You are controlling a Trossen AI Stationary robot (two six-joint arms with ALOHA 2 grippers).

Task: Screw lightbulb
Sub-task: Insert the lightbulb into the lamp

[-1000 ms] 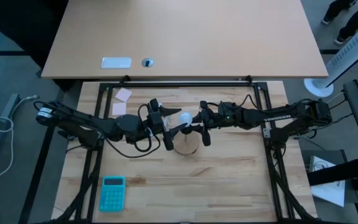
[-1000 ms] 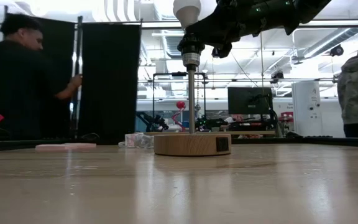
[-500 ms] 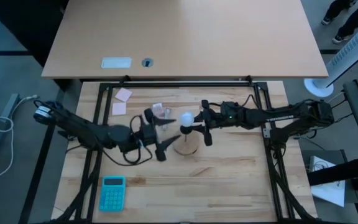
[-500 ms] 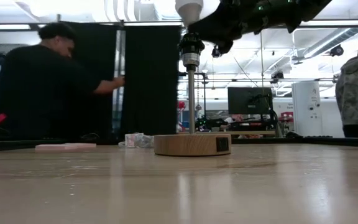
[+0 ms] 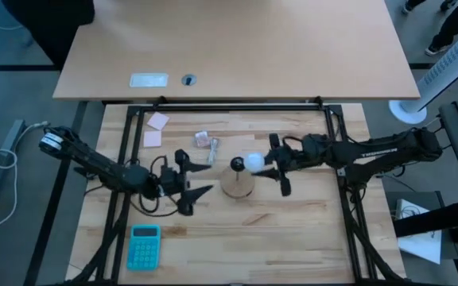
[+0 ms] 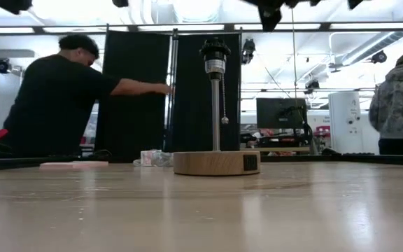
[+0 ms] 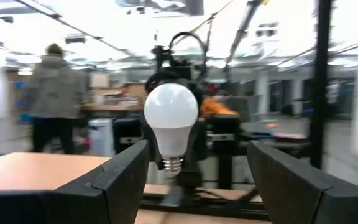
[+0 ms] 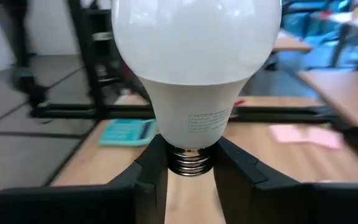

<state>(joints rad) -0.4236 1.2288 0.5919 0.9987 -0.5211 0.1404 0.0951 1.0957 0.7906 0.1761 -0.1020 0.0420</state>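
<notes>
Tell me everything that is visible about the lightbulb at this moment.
The lightbulb is frosted white, with a round dome, a narrowing neck carrying small grey print, and a ribbed metal screw base. It looks whole and unlit. The right gripper holds it upright by the base, jaws shut on the thread. Seen from above, it hangs in the air beside the lamp socket, toward the right arm, not screwed in. Nothing else touches it.

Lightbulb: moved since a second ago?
Yes. The lightbulb, held by the right gripper, was over the lamp socket; in the high view it now sits off to the socket's right.
</notes>
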